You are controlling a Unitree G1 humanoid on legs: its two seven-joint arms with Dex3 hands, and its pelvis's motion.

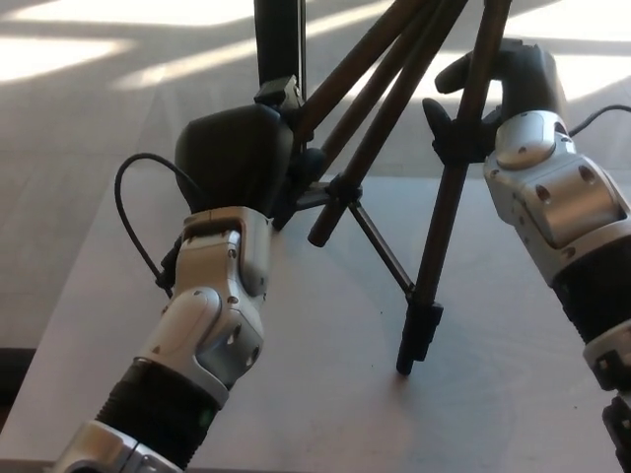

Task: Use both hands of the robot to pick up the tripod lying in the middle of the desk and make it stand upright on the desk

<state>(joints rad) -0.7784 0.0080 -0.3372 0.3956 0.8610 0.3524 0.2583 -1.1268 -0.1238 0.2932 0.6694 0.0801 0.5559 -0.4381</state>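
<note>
Both hands grip the tripod (394,108): left hand (237,163) clasps one leg, right hand (493,103) wraps the near leg, whose foot below touches the desk (325,394); legs tilt away.

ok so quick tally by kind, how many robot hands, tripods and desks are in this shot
robot hands: 2, the left hand and the right hand, both shut on the tripod
tripods: 1, the tripod
desks: 1, the desk
total: 4
</note>
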